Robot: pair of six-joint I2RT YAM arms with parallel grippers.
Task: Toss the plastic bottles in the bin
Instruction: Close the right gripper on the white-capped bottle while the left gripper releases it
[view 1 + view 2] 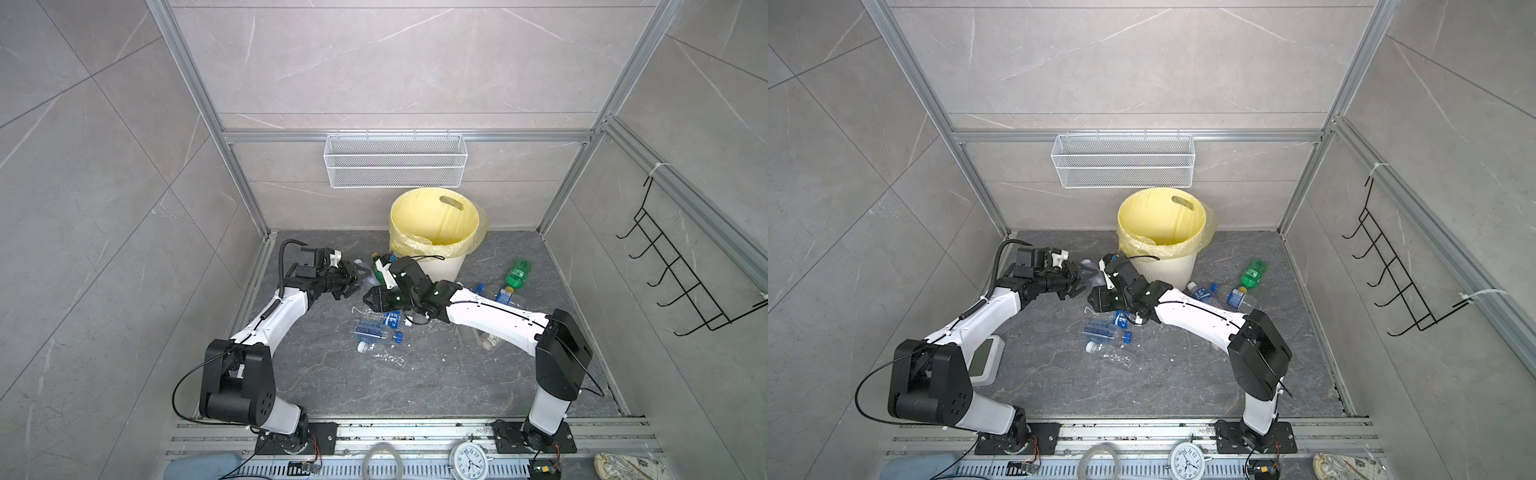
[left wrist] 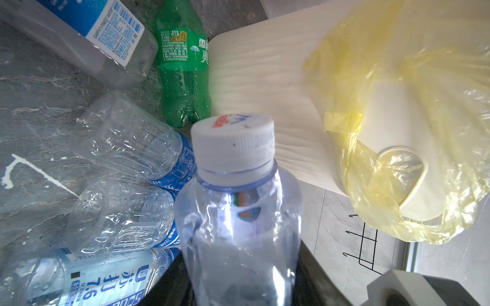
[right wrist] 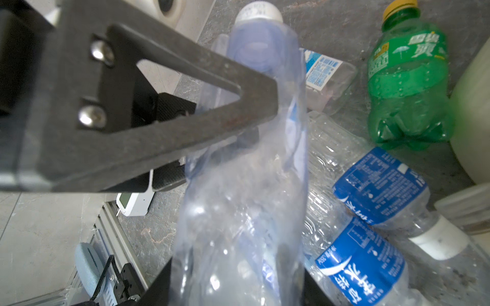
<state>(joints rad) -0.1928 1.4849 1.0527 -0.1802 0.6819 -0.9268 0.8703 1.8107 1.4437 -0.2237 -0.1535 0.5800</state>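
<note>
A clear bluish bottle (image 2: 233, 212) with a white cap is held in my left gripper (image 2: 238, 280), whose jaws press both its sides. My right gripper (image 3: 238, 280) is shut on the base of a crumpled bluish bottle (image 3: 246, 185), apparently the same one, and a left finger (image 3: 185, 106) touches its side. In both top views the grippers (image 1: 353, 284) (image 1: 368, 300) meet left of the bin (image 1: 440, 266). The cream bin has a yellow bag. Other bottles lie around: a green bottle (image 1: 379, 270) by the bin, another green one (image 1: 517, 274) to its right, and clear blue-labelled ones (image 1: 374, 328).
A white wire basket (image 1: 395, 160) hangs on the back wall above the bin. On the right wall is a black hook rack (image 1: 681, 270). A white scale (image 1: 984, 361) lies under the left arm. A clock (image 1: 469, 457) sits on the front rail.
</note>
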